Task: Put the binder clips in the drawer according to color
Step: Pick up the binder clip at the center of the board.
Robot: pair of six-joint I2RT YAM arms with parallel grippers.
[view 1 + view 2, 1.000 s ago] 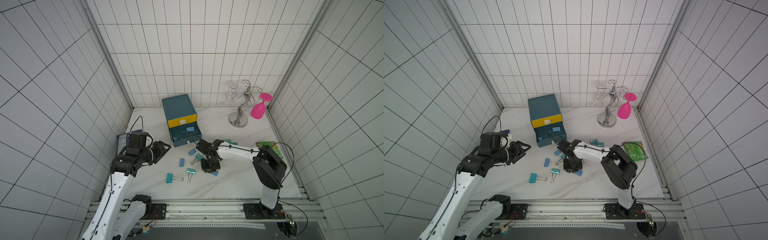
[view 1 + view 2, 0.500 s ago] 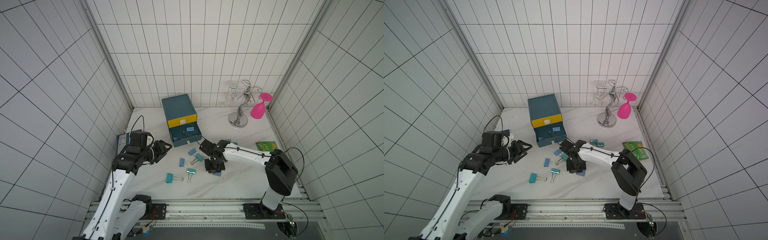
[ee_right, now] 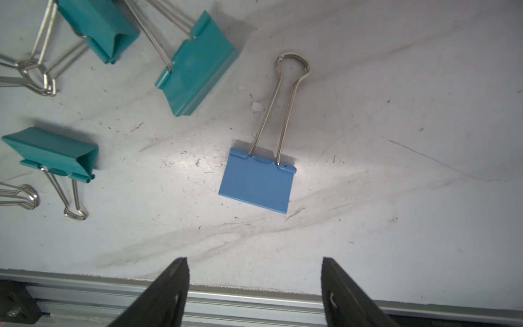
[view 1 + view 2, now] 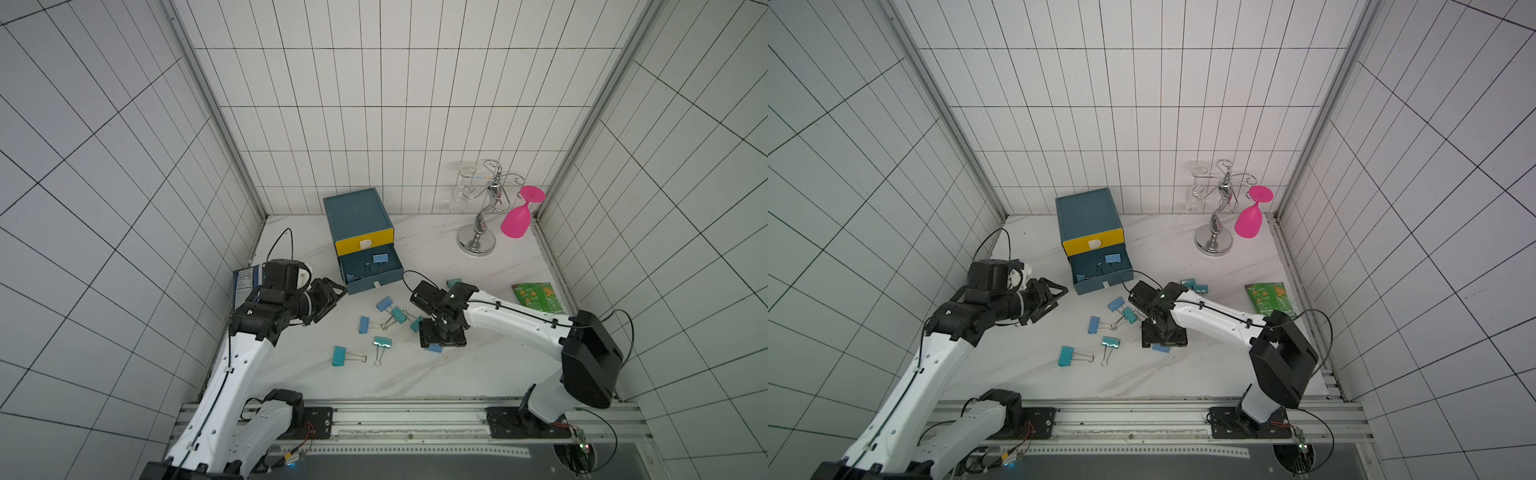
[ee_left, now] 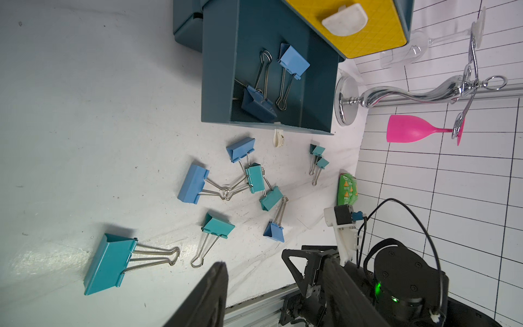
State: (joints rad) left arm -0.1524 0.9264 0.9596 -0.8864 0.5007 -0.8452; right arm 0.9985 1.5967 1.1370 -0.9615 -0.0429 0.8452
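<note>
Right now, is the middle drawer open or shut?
Open: the middle drawer sticks out below the yellow drawer, with blue clips lying inside.

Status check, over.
Left gripper open, empty. Right gripper open over blue clip, flat on table. Drawer open, blue clips inside. Nothing blocking.

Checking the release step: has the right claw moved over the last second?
Yes. The right claw has shifted slightly away from the drawer, toward the right wall, and stands open over a blue binder clip.
</note>
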